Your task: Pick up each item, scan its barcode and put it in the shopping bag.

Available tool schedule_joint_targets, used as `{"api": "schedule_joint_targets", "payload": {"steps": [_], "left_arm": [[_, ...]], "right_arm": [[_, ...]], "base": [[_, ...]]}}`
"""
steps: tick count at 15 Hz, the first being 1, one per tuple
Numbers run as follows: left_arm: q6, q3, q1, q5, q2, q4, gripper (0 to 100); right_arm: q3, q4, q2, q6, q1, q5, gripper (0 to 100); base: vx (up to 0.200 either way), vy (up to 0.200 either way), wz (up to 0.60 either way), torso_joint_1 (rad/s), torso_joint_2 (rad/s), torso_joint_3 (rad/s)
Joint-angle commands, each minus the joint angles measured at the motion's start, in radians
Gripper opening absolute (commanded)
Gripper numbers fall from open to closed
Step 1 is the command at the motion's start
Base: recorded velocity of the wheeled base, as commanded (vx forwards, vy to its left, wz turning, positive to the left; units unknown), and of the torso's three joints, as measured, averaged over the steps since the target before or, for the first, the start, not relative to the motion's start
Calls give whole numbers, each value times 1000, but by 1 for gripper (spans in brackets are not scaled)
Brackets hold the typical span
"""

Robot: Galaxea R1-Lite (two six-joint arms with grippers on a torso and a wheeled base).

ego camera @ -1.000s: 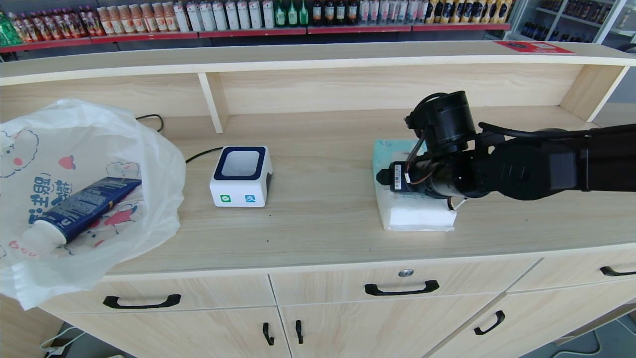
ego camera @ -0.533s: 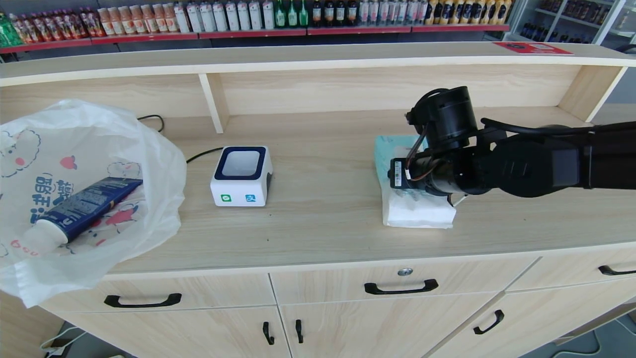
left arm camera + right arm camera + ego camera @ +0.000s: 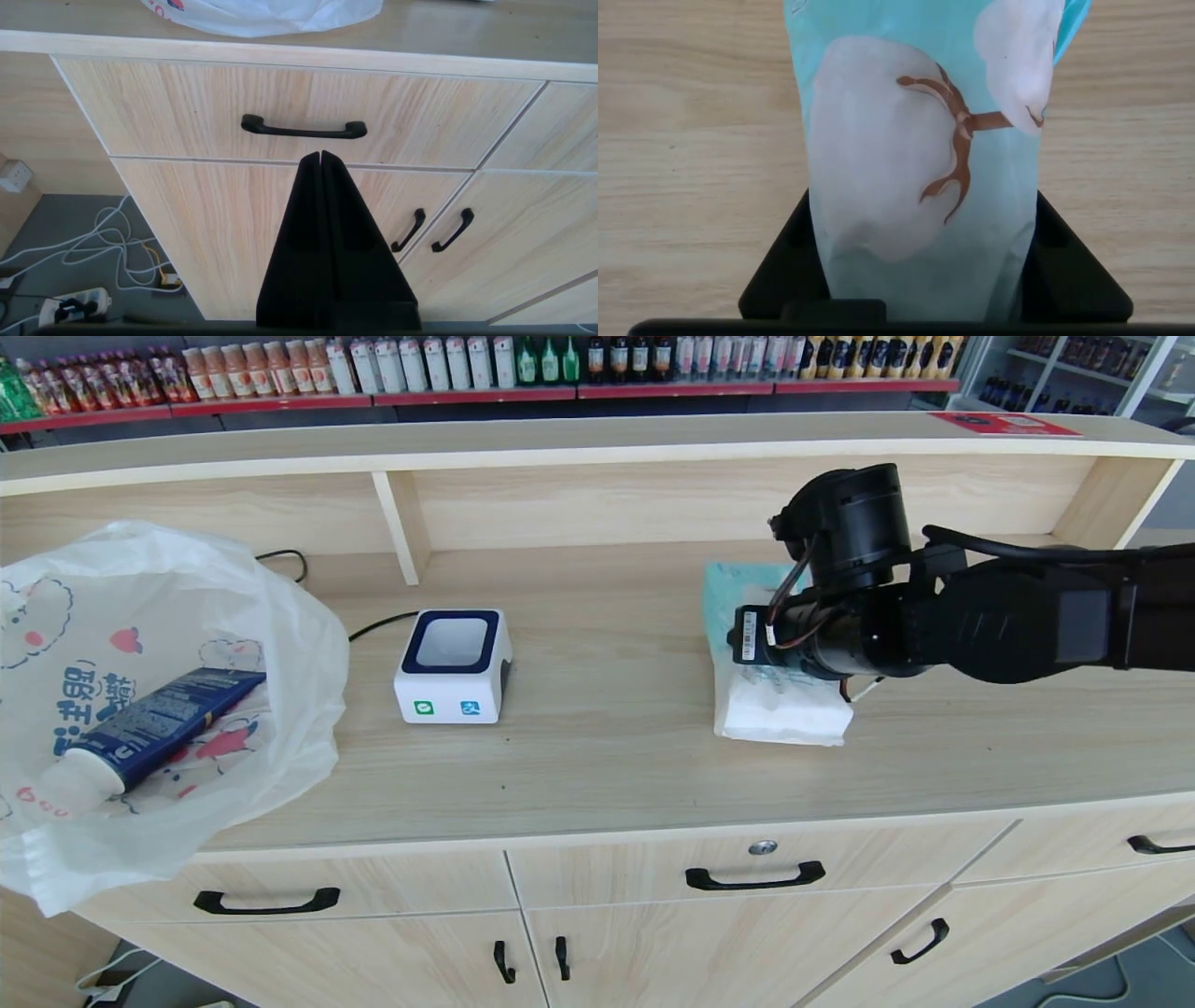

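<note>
A tissue pack (image 3: 780, 711), white and pale blue with a brown twig print, hangs tilted just above the counter at the right. My right gripper (image 3: 924, 280) is shut on the tissue pack (image 3: 920, 177), one black finger (image 3: 785, 266) on each side. The white barcode scanner (image 3: 454, 665) stands mid-counter, to the left of the pack. The translucent shopping bag (image 3: 280, 644) lies open at the counter's left end with a blue tube (image 3: 159, 719) inside. My left gripper (image 3: 320, 161) is shut on nothing, well above counter height, facing the cabinet drawers.
A black cable (image 3: 378, 625) runs from the scanner toward the back wall. A raised shelf with an upright divider (image 3: 401, 527) borders the counter's far side. Drawer handles (image 3: 303, 128) face the left gripper. Bare counter lies between scanner and pack.
My right arm has risen and drawn back from the front edge with the tissue pack, which now tilts off the counter. The left arm, bag and scanner stay put.
</note>
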Motion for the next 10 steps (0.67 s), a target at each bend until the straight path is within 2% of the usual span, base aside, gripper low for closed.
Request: {"api": "schedule_joint_targets", "payload": {"steps": [1, 5, 8, 10], "left_arm": [[0, 0, 0, 0, 0, 0, 0], [0, 0, 0, 0, 0, 0, 0], [1, 0, 0, 0, 0, 0, 0], [1, 0, 0, 0, 0, 0, 0]], "right_arm": [[-37, -2, -33, 0, 4, -1, 0], [-71, -4, -98, 1, 4, -1, 0], [-26, -22, -187, 1, 24, -7, 0], [18, -119, -242, 8, 40, -16, 0]], "base": [[0, 0, 0, 0, 0, 0], [0, 0, 0, 0, 0, 0], [0, 0, 0, 0, 0, 0], [0, 0, 0, 0, 0, 0]]}}
